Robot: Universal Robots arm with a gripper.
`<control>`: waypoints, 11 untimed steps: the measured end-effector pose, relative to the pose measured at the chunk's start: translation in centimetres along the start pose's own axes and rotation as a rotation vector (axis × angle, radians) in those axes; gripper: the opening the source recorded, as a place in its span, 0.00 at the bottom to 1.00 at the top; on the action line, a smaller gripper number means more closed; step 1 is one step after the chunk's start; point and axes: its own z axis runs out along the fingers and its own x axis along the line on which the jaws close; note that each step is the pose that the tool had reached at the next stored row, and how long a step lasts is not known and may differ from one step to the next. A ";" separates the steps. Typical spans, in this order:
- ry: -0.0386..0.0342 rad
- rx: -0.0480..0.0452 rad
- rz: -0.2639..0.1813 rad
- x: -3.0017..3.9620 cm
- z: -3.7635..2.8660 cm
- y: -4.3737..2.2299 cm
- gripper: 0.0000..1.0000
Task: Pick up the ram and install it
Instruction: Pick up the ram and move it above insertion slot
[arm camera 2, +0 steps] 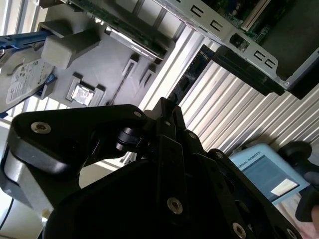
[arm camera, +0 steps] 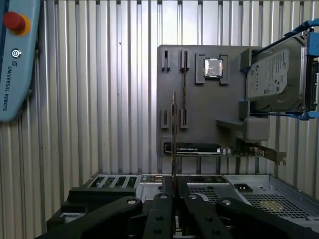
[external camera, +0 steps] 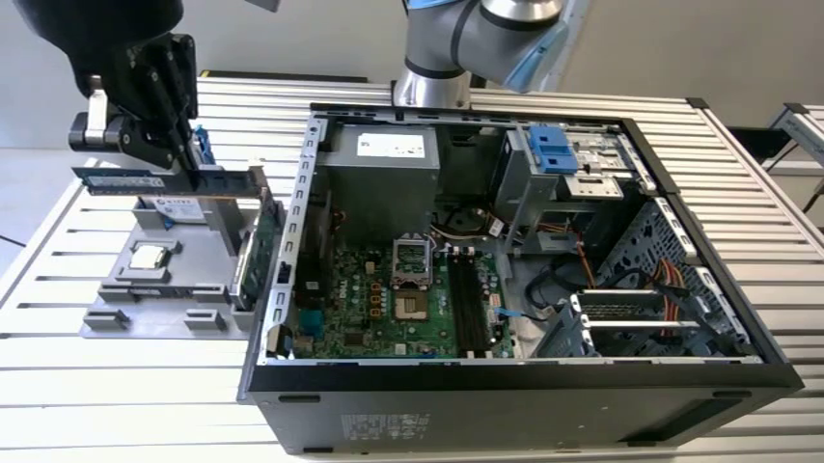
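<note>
My black gripper [external camera: 180,172] hangs above the grey parts fixture [external camera: 129,309] at the exterior view's left, shut on the ram [external camera: 123,180]. The ram is a thin dark-blue stick, held level and clear of the fixture. In the first wrist view the ram [arm camera: 174,129] shows edge-on, rising from between the fingers of the gripper [arm camera: 174,193]. In the second wrist view the ram [arm camera 2: 189,74] juts out past the gripper [arm camera 2: 167,107]. The open computer case [external camera: 289,289] lies to the exterior view's right, with the motherboard's long black memory slots [external camera: 470,309] exposed.
On the fixture [arm camera: 199,114] sit a processor chip [arm camera: 213,67], a silver hard drive [arm camera: 276,74] with blue clips and a green expansion card [arm camera: 192,148]. A teach pendant [arm camera: 17,59] lies on the slatted table. The arm's base [external camera: 431,82] stands behind the case.
</note>
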 end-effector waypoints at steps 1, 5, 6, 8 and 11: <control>0.0000 0.0000 0.000 0.00 -0.01 -0.05 0.00; 0.0000 0.0000 0.000 0.00 -0.07 -0.30 0.00; 0.0000 0.0001 0.000 0.00 -0.09 -0.37 0.00; 0.0000 0.0001 0.000 -0.01 -0.12 -0.50 0.00; 0.0000 0.0001 0.000 -0.01 -0.16 -0.68 0.00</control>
